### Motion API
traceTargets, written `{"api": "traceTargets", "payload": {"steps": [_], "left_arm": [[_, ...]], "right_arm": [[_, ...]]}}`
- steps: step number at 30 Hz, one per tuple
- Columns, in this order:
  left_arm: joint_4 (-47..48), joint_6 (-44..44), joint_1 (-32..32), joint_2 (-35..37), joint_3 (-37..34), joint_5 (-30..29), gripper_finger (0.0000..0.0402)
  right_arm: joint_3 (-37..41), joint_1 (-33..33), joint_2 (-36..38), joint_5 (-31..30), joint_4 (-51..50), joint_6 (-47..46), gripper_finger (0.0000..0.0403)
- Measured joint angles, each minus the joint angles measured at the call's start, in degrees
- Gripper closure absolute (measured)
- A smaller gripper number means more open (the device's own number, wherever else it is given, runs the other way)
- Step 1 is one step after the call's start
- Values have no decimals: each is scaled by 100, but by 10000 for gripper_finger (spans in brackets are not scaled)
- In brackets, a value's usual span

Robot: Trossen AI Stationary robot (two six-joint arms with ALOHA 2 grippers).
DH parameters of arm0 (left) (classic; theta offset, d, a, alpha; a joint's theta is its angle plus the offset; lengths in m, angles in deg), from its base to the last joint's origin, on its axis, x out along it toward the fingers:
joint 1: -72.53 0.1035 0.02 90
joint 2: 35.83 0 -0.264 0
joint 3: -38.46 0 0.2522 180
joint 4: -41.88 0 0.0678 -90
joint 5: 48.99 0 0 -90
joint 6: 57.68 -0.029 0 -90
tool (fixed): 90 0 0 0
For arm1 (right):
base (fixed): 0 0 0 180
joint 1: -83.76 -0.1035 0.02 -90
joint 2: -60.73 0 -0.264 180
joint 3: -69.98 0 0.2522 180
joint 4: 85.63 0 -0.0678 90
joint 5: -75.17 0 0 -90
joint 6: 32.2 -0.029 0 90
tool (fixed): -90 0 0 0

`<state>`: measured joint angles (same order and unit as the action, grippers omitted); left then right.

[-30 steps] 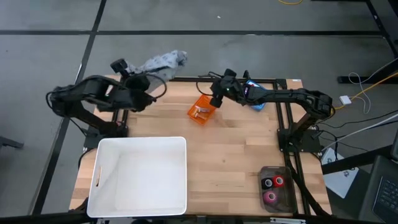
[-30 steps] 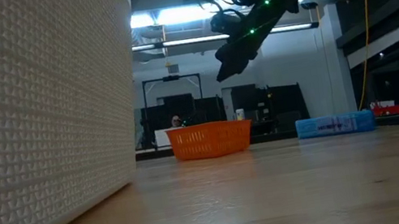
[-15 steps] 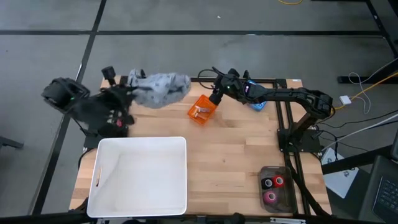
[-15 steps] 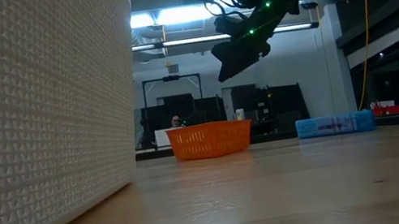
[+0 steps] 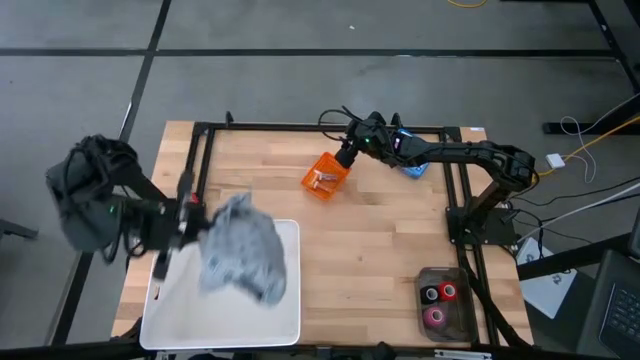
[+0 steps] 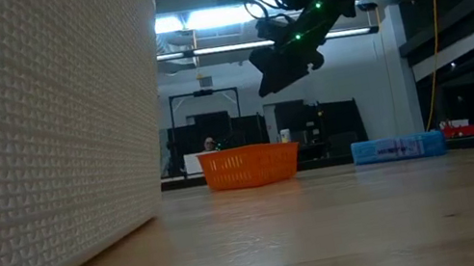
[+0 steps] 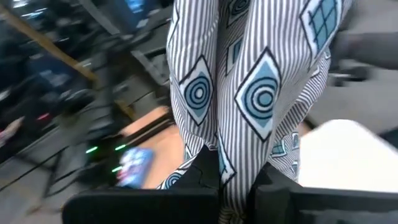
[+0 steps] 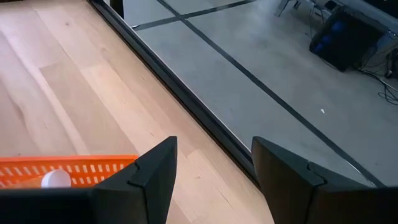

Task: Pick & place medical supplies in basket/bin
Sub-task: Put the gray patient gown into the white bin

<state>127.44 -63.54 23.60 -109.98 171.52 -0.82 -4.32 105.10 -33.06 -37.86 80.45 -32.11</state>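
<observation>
- The left gripper (image 5: 195,222) is hanging over the left part of the white tub (image 5: 285,310), which is sitting at the near left of the wooden worktop (image 5: 380,250).
- Its jaws are clamped tight on the grey patterned cloth (image 5: 240,260); in the left wrist view the cloth (image 7: 249,93) is running down between the two dark fingers (image 7: 205,177), showing stripes, diamonds and ringed circles.
- From above, the cloth is spreading out rightward from that gripper, held up over the tub's middle and right side.
- The right gripper (image 5: 347,158) is hovering at the far middle of the worktop, just beside the far right corner of the orange basket (image 5: 322,178).
- Its jaws are standing about half open and holding nothing; in the right wrist view the two fingers (image 8: 155,177) are framing bare wood and the worktop's dark edge rail.
- In that same view a small white piece (image 8: 55,179) is lying inside the basket (image 8: 68,167).
- In the low view the right gripper (image 6: 288,63) is hanging in the air above the basket (image 6: 251,165), not touching it.
- A blue packet (image 6: 398,148) is lying on the worktop to the basket's right.
- A dark tray (image 5: 447,305) at the near right corner is holding red rolls (image 5: 441,292) and a pink roll (image 5: 436,318).
</observation>
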Motion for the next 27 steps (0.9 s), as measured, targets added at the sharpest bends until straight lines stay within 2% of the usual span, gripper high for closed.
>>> {"api": "traceTargets", "payload": {"steps": [7, 12, 16, 21, 27], "left_arm": [[156, 748, -814, -376, 2, 131, 399], [1078, 1870, -1044, -679, 0, 87, 399], [1866, 2931, -905, -788, -24, 217, 399], [1799, 3585, -528, -631, -397, 952, 399], [1824, 4374, -178, -348, -1237, 1696, 399]], "right_arm": [[0, 0, 0, -8, -36, -26, 194], [0, 0, 2, -10, -91, -12, 194], [0, 0, 1, -8, -99, -11, 194], [0, 0, 2, -8, -126, -8, 194], [0, 0, 2, -7, -129, 34, 194]]}}
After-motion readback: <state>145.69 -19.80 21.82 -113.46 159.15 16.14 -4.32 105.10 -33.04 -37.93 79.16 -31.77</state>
